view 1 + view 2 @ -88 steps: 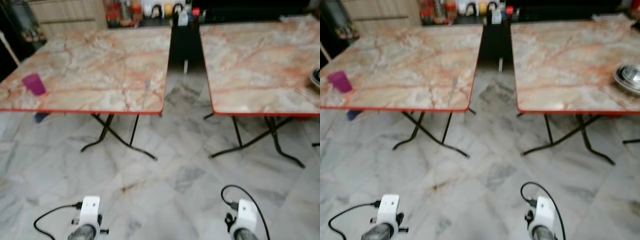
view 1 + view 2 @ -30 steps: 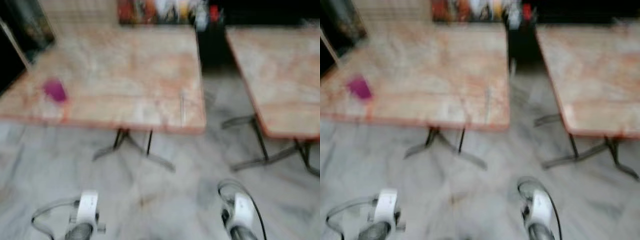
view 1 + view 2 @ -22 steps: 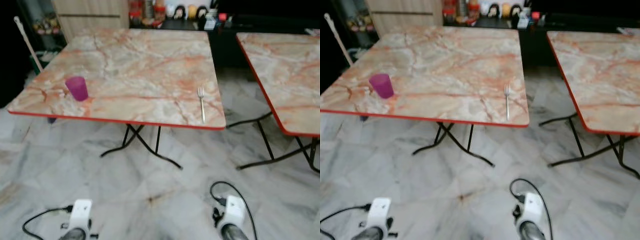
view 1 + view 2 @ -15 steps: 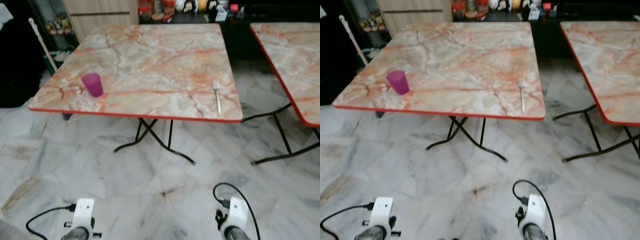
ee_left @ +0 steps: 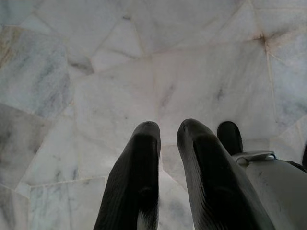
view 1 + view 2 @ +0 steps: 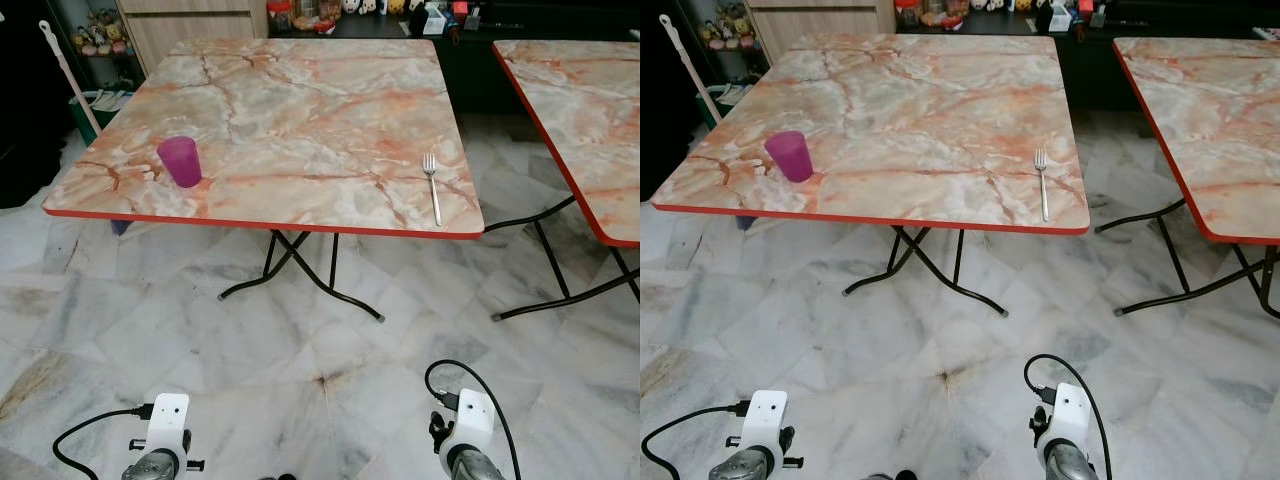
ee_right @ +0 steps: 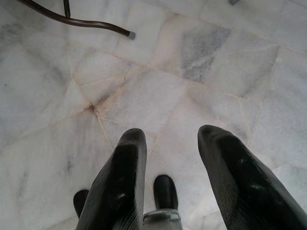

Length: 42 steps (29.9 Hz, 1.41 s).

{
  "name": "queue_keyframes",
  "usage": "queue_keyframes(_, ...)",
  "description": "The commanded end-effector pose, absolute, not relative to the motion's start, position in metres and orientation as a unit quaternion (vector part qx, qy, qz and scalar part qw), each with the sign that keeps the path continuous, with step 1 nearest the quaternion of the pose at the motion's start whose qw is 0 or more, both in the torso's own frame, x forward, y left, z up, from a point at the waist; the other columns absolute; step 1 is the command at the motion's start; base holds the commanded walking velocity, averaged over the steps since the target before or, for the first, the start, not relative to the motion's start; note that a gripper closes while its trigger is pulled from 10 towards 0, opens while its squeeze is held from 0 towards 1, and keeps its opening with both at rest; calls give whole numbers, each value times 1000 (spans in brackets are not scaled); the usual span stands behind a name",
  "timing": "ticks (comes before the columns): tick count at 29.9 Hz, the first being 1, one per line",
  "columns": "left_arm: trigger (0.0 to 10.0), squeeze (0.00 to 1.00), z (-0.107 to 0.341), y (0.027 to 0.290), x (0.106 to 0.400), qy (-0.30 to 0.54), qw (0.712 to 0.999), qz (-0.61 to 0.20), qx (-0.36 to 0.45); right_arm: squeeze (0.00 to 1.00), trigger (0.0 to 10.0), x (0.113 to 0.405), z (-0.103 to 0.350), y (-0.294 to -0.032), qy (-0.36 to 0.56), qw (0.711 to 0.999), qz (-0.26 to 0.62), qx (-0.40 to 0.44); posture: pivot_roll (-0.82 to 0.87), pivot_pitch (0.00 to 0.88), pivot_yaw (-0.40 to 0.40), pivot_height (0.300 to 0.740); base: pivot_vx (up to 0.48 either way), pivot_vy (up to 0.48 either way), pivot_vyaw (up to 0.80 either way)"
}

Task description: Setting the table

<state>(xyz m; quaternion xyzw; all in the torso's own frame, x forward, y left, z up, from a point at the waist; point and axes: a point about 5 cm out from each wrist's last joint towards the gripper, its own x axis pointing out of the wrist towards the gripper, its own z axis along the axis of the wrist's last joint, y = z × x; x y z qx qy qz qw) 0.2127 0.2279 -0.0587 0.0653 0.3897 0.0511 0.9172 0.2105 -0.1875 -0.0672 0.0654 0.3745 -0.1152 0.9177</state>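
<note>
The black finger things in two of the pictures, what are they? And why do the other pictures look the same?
They belong to a walking robot with two arms. Each arm ends in a tool of two long black fingers.

The two matching pictures come from the robot's two eyes in its head, looking forward and down. They show a marble-patterned table with a purple cup near its left side and a fork near its right edge. A second table stands to the right.

The other two pictures come from little cameras on the wrists. One looks along the left tool, whose fingers are nearly together. The other looks along the right tool, whose fingers are spread apart. Both point down at the pale stone floor and hold nothing.
</note>
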Motion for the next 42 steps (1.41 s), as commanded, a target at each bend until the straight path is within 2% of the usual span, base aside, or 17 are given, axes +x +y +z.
queue_keyframes(1,10000,0,-61,228,209,398,914,46,67,0,10000,211,-66,-189,368,920,-119,62,44,146,31,740,292,0,0)
queue_keyframes(20,10000,0,-61,225,210,399,914,38,67,0,10000,211,-67,-188,373,921,-105,49,42,139,21,740,291,0,0)
queue_keyframes(42,10000,0,-61,226,210,399,913,30,74,0,10000,204,-70,-191,380,918,-108,45,38,89,25,740,330,0,0)
